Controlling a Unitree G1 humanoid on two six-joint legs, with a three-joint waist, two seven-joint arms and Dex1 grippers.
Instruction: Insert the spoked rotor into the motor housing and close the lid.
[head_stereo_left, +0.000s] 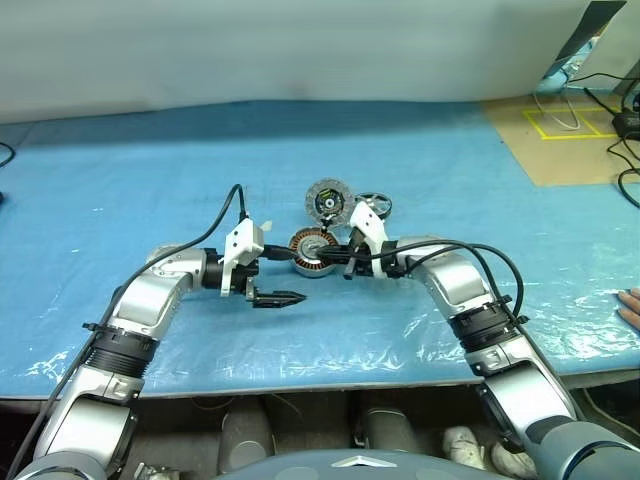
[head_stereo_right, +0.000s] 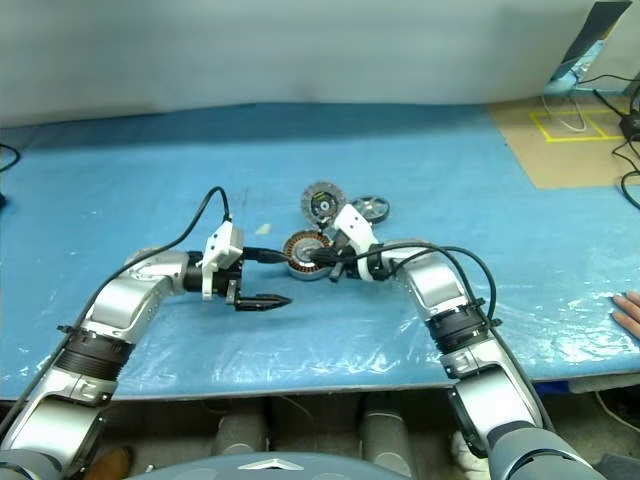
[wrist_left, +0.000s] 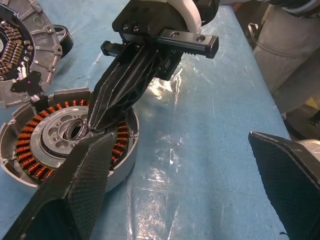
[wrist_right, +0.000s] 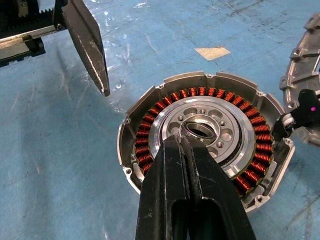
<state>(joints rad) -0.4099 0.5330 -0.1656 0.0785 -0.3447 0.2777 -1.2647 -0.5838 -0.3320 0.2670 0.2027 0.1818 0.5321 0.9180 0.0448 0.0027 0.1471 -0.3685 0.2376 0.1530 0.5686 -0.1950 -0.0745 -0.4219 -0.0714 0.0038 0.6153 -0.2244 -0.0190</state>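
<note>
Motor housing (wrist_right: 207, 137) sits open on the blue table cover (head_stereo_left: 150, 180), mid-table, copper windings and silver hub showing — nothing seated in it. Lid (head_stereo_left: 326, 198) lies just behind the housing, near-touching its rim. Spoked rotor (head_stereo_left: 373, 207) is right of the lid, on the cover, just behind the right arm. Right gripper (wrist_right: 187, 145) has its fingers pressed together, tips resting at the hub's centre ring, gripping nothing that can be seen. Left gripper (head_stereo_left: 290, 275) is spread wide and empty — one finger (wrist_right: 90, 45) hangs just off the housing's left rim, not touching. Tan board with yellow tape (head_stereo_left: 565, 130) far right. A person's fingertips (head_stereo_left: 630, 305) at the right edge.
</note>
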